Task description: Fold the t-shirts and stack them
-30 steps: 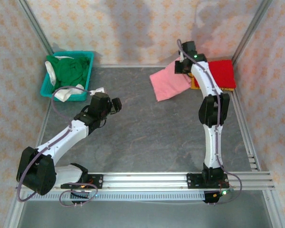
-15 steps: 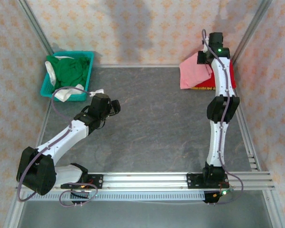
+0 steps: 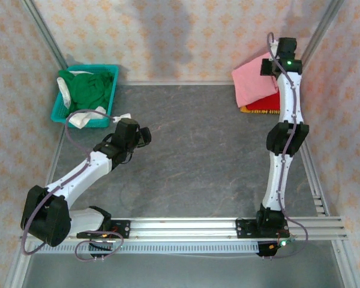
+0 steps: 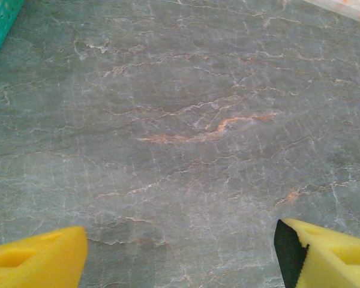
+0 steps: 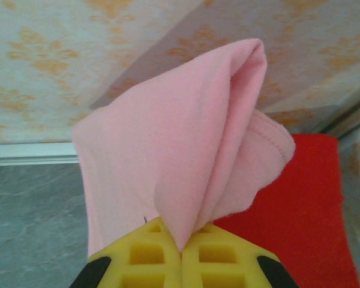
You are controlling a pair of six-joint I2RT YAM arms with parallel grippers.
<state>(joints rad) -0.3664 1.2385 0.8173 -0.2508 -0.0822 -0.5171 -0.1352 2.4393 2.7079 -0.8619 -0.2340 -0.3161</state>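
Right wrist: right gripper (image 5: 181, 247) pinches pink t-shirt (image 5: 168, 150) above red t-shirt (image 5: 309, 204), stacking step.
Next: lower squarely, release. Left gripper (image 4: 180, 252) spread, idle.

- Two yellow fingers (image 4: 36, 255) sit at the lower corners of the view, set wide apart, with bare tabletop (image 4: 186, 120) between them.
- The finger on the right has a black inner face.
- The tabletop is grey stone-patterned, with pale veins and an orange streak ahead of the fingers.
- A corner of a teal basket (image 4: 0, 21) lies far ahead, beyond the finger on the left.
- A pale strip (image 4: 348, 6) crosses the far corner beyond the finger on the right.
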